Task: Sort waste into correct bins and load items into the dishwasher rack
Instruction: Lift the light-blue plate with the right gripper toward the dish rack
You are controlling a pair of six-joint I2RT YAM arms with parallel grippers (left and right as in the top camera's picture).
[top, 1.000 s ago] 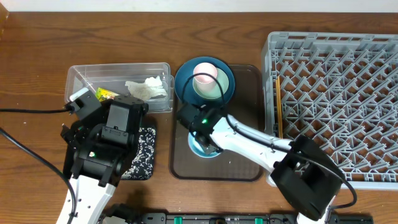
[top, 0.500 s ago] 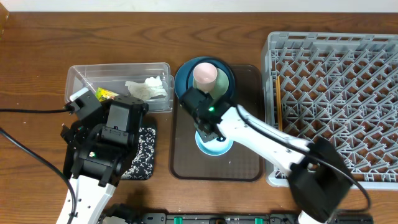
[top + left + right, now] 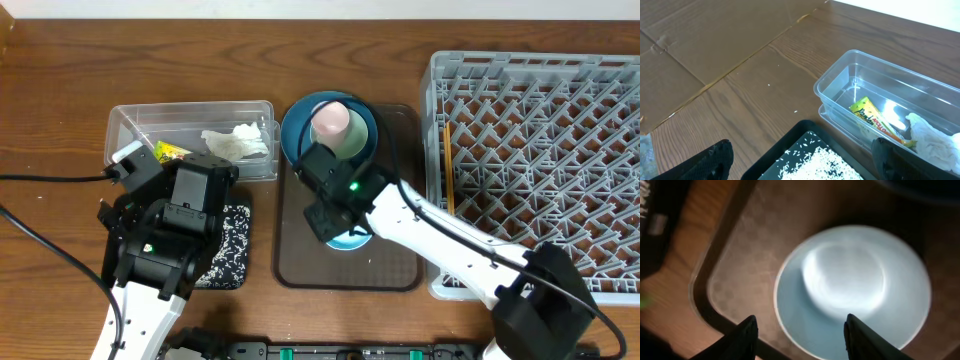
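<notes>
1. Right gripper (image 3: pixel 800 322): fingers spread, nothing pinched. It hangs just above the blue bowl (image 3: pixel 855 290), one finger on either side of the bowl's near rim. The picture is blurred, so contact with the rim cannot be told.
2. Left gripper (image 3: pixel 801 147): fingers spread wide and empty, above the black tray (image 3: pixel 232 250).
3. Table (image 3: pixel 60 90): brown wood; it carries every item below.
4. Rack (image 3: pixel 540 150): grey peg crate at the right side of the table. It holds only the chopsticks.
5. Brown tray (image 3: pixel 295 262): centre of the table, between tub and rack. It carries the plate and the blue bowl.
6. Plate (image 3: pixel 293 135): dark blue, at the far end of the brown tray.
7. Tub (image 3: pixel 150 125): clear, left of the plate, just beyond the black tray.
8. Black tray: near left, largely covered by the left arm.
9. Green bowl (image 3: pixel 352 148): on the plate.
10. Blue bowl: on the brown tray, near side of the plate, under the right gripper.
11. Cup (image 3: pixel 330 120): pink, inside the green bowl. Which way up it sits cannot be told.
12. Tissue (image 3: pixel 240 142): crumpled, at the right end of the tub.
13. Wrapper (image 3: pixel 170 152): yellow-green, in the tub, left of the tissue.
14. Chopsticks (image 3: pixel 447 170): inside the rack along its left wall, seen as one thin line.
15. Rice (image 3: pixel 815 162): loose white grains spread in the black tray.
</notes>
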